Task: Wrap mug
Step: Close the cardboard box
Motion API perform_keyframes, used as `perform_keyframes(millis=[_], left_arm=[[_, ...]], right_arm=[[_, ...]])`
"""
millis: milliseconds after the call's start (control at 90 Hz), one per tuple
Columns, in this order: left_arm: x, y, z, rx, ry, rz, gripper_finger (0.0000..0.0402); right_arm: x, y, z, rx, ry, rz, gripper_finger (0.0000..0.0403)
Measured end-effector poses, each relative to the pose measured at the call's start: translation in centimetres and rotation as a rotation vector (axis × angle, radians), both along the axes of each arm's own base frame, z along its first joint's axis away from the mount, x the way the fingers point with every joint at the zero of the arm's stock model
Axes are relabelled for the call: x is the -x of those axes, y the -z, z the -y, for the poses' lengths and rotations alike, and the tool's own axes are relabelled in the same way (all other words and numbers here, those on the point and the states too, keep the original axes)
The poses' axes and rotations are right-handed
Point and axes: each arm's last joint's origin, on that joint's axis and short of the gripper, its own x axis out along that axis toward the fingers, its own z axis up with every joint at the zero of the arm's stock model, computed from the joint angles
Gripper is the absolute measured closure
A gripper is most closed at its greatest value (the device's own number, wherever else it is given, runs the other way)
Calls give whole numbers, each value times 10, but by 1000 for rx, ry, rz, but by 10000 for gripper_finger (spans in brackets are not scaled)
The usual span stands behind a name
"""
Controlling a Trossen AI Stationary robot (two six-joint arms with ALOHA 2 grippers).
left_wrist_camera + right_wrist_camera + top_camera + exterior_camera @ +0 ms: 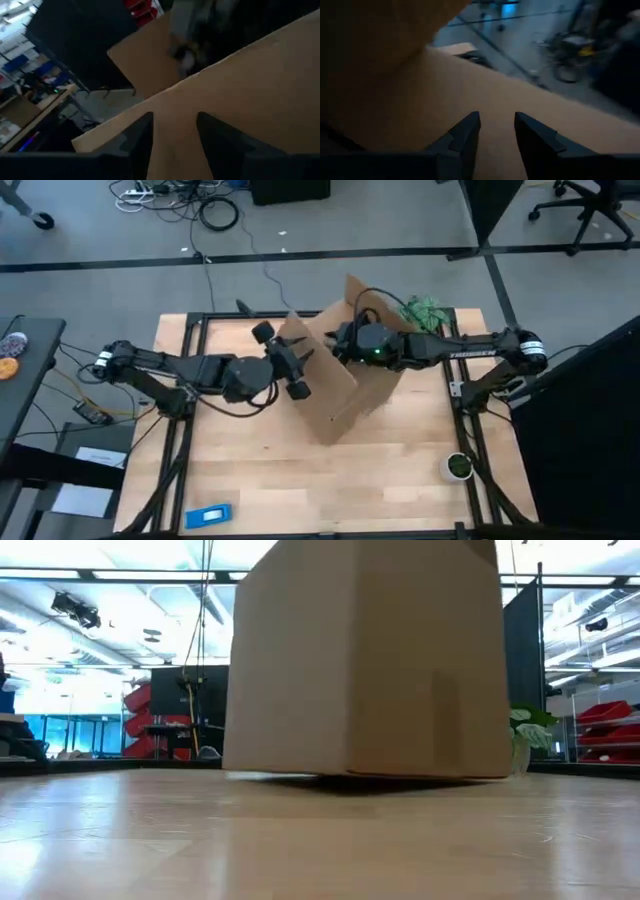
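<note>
At mid-bench (250, 480), the cardboard box (340, 395) was flanked by the left pincer (292, 368) and right pincer (340, 345), both parted and empty; it could be tipped by uneven pushing.

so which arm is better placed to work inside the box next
Probably the right: its gripper is already over the cardboard box opening, fingers open. The left gripper sits outside against the box's side flap.

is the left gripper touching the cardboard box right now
Cannot tell. In the high view the left gripper overlaps the cardboard box edge; its wrist view shows open fingers before cardboard, with no plain contact or gap.
</note>
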Motion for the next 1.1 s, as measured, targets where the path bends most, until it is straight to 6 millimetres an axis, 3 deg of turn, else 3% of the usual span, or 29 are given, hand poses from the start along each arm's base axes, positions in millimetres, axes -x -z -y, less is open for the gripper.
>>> perform_keyframes(millis=[211, 411, 611, 789, 967, 1100], left_arm=[[-17, 15, -4, 0, -10, -46, 259], [-32, 42, 1, -11, 24, -169, 259], [-38, 43, 7, 15, 92, -150, 259], [-41, 61, 4, 17, 71, -261, 259], [-44, 74, 5, 41, 54, -310, 259], [-45, 74, 5, 51, 46, -298, 259]], right_arm=[[23, -20, -8, 117, 127, -4, 299], [61, -70, -13, 207, 326, 204, 299], [77, -78, -12, 273, 378, 165, 299], [117, -104, -6, 338, 621, 138, 301], [156, -117, 2, 341, 771, 107, 310], [172, -116, 11, 362, 919, 1, 326]])
